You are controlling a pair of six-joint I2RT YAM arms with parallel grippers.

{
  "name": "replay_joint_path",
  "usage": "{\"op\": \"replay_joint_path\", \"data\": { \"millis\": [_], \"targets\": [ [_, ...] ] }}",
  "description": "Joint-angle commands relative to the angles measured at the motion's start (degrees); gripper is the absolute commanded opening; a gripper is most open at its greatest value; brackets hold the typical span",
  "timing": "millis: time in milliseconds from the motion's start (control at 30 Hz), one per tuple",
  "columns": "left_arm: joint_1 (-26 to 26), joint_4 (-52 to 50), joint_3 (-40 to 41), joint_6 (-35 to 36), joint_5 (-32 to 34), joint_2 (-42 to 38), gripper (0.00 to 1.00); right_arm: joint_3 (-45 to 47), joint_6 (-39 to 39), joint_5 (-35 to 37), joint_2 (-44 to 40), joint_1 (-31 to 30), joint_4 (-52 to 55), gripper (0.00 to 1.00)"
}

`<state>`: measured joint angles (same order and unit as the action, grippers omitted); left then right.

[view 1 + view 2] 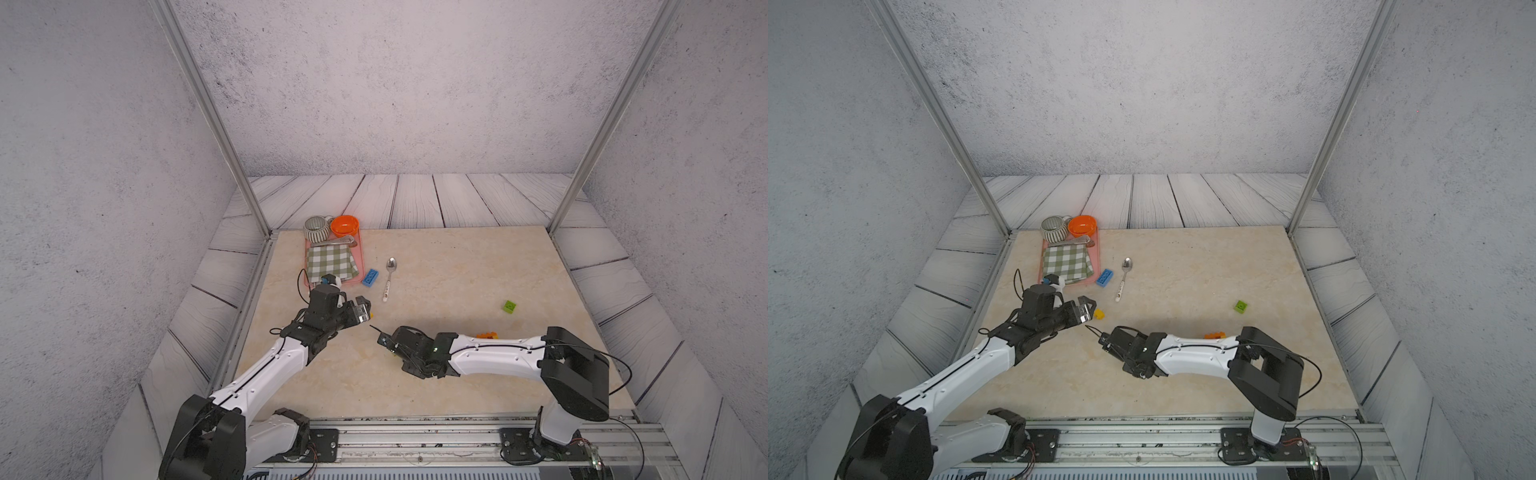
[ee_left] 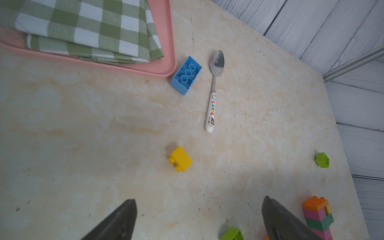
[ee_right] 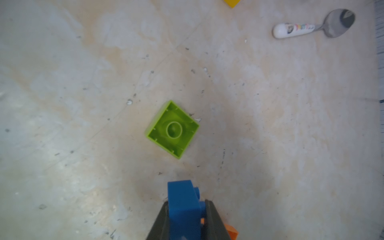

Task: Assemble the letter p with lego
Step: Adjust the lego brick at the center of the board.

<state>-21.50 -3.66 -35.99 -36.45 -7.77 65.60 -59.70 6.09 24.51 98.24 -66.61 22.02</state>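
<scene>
1 beige marble tabletop (image 1: 457,266), grey walls (image 1: 395,83)

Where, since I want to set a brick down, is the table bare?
Widest bare patch: the far right, between the spoon, the lime brick and the table's back edge. Also the near strip between the left arm and right arm. Crowded: beside the tray, with light blue brick, spoon and yellow brick; and around the right arm, with the brick stack.
</scene>
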Motion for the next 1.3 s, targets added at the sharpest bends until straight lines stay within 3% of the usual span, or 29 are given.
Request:
{"op": "replay_joint_path", "data": {
  "millis": [0, 133, 333, 467, 667, 800, 1067, 1267],
  "targets": [
    [0.50, -0.29, 0.66, -0.01, 0.91, -1.22, 0.98, 1.25, 2.53, 7.90, 0.12, -1.60, -3.56, 0.21],
    [0.58, -0.35, 0.74, 0.01, 1.32, -1.24, 0.98, 1.30, 4.22, 12.90, 3.22, -3.32, -5.78, 0.22],
    [0.50, -0.33, 0.66, 0.02, 1.35, -1.08, 0.98, 0.02, 3.76, 12.80, 7.62, -5.95, -4.22, 0.31],
    [0.56, -0.38, 0.66, 0.02, 1.38, -1.04, 0.98, 0.37, 2.12, 10.45, 7.52, -7.49, -3.32, 0.47],
    [0.50, -0.34, 0.66, 0.12, 1.44, -1.00, 0.98, 1.08, -0.23, 8.34, 6.07, -9.80, -2.10, 0.63],
    [0.51, -0.35, 0.66, 0.06, 1.38, -0.88, 0.98, 1.64, -1.64, 4.13, 3.94, -10.40, -1.55, 0.72],
    [0.54, -0.36, 0.66, 0.07, 1.51, -0.89, 0.98, 3.80, -4.19, -4.96, -4.98, -9.95, -2.20, 0.74],
    [0.52, -0.25, 0.65, 0.16, 1.35, -0.78, 0.98, 4.82, -7.10, -13.27, -11.39, -5.01, -1.90, 0.77]
  ]
}}
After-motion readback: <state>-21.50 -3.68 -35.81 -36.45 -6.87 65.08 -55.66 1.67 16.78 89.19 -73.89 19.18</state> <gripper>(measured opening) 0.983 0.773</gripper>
